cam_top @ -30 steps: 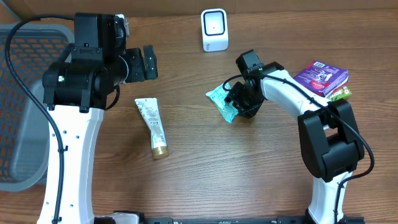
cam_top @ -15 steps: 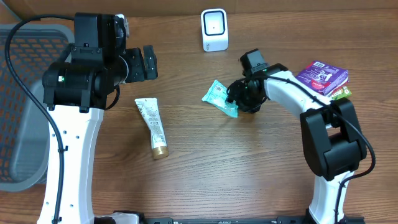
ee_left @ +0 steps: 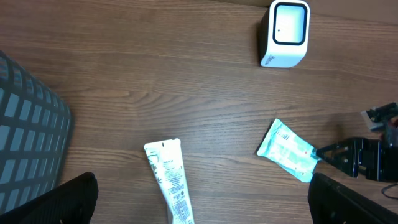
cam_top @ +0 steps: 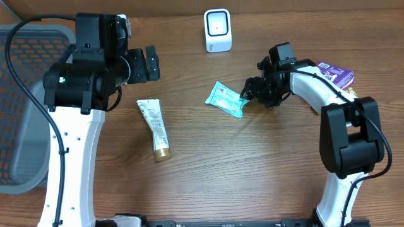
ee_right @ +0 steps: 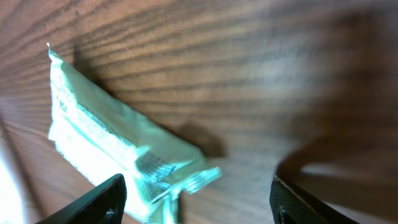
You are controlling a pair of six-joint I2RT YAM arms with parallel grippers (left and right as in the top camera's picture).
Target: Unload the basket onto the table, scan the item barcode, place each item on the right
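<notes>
A: Overhead?
B: Crinkly teal foil packet (cam_top: 226,99) flat on the woodgrain table (cam_top: 208,164), below the boxy white scanner (cam_top: 218,29); right gripper (cam_top: 249,94) at its right end.
A: Left wrist?
B: Left gripper (ee_left: 200,186) spread wide, empty.
A: Right wrist?
B: Dark fingers (ee_right: 106,196) apart; packet end between them, not pinched.

on your table (cam_top: 208,176) the pouch (cam_top: 226,99) lies mid-way, the scanner (cam_top: 218,29) behind it, the tube (cam_top: 154,128) to its left, the basket (cam_top: 25,94) far left, and the box (cam_top: 334,74) far right.
</notes>
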